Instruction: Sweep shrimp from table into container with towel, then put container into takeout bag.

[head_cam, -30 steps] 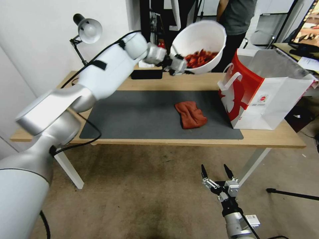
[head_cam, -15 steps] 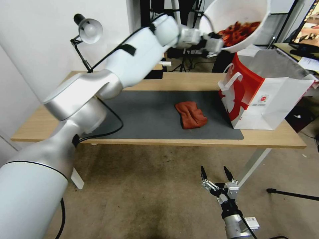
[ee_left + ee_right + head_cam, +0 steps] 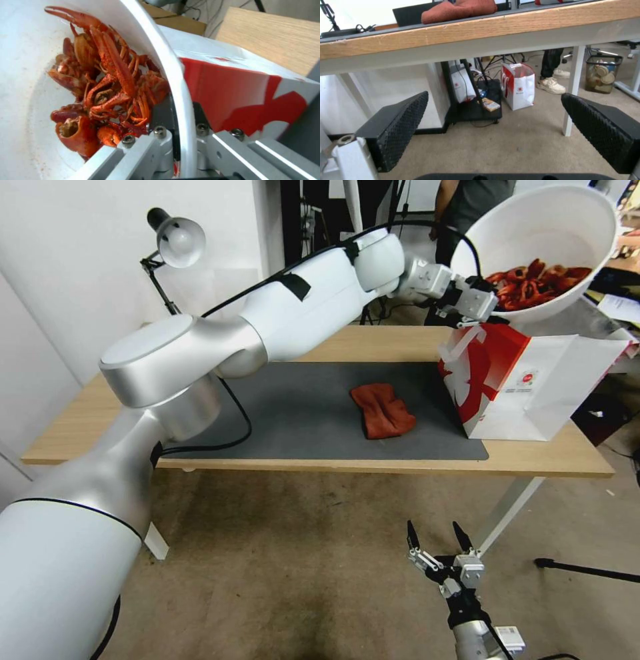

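- While the left claw (image 3: 492,308) stays clamped on its rim, the container (image 3: 540,240) hangs tilted over the open takeout bag (image 3: 533,387), with the shrimp (image 3: 533,283) heaped inside.
- The towel (image 3: 383,410) lies on the dark mat (image 3: 280,413) of the counter (image 3: 533,455), beside the bag.
- A desk lamp (image 3: 175,240) stands at the far left.
- The right claw (image 3: 437,537) hangs below the counter edge, fingers apart.

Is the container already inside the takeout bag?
Not yet. The left gripper holds the container of shrimp above the takeout bag.
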Tool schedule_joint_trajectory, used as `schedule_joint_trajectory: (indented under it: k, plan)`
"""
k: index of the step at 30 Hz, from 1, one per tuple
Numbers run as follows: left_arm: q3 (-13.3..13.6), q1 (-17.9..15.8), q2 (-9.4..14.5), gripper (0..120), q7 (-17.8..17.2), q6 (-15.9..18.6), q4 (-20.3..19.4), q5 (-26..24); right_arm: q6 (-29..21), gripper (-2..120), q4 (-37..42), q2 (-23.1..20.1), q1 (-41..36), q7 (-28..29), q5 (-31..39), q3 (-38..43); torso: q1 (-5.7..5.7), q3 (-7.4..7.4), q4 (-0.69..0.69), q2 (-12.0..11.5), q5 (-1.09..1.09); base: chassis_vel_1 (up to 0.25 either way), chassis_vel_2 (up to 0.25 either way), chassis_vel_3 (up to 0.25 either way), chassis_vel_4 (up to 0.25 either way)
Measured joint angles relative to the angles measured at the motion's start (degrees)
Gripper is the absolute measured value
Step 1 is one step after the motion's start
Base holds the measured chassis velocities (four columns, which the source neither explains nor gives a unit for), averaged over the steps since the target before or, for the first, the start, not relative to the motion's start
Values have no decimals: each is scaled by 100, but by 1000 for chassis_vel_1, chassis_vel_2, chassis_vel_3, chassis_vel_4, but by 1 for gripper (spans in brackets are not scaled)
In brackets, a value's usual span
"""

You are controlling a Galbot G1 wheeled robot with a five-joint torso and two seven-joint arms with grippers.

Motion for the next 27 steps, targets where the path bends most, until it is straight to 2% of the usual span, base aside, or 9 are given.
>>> schedule_joint_trajectory:
  k: [3,6,10,12,15,23,25,26,27]
  plan:
    - [292,-37,5,0,122,116,-28,-128,1,100,-2,3,-3,-2,0,-1,0,0,0,0,-1,0,0,0,0]
    - [410,-66,5,0,236,209,-16,-178,2,100,-2,1,-3,-2,2,6,0,0,0,0,-1,0,0,0,0]
    - [483,-111,10,0,392,292,43,-258,17,100,-2,3,-10,-2,6,8,0,0,0,0,-1,0,0,0,0]
    - [488,-161,12,0,693,334,64,-253,40,100,-10,5,-18,-2,12,9,0,0,0,0,-1,0,0,0,0]
    - [488,-192,12,0,808,361,68,-216,45,100,-10,5,-17,-2,17,9,0,0,0,0,-1,0,0,0,0]
    - [469,-266,13,0,749,427,-6,-44,45,100,-33,-26,25,1,38,12,0,1,-1,0,0,0,0,0,0]
    - [468,-282,14,6,643,427,-20,-16,42,100,-41,-39,46,5,43,12,0,1,-1,0,0,0,0,0,0]
    - [468,-285,15,14,592,427,-27,-1,38,100,-48,-44,60,7,47,12,0,1,0,0,0,0,0,0,0]
    - [468,-285,15,14,592,427,-27,-1,38,100,-48,-44,60,7,47,12,0,1,0,0,0,0,0,0,0]
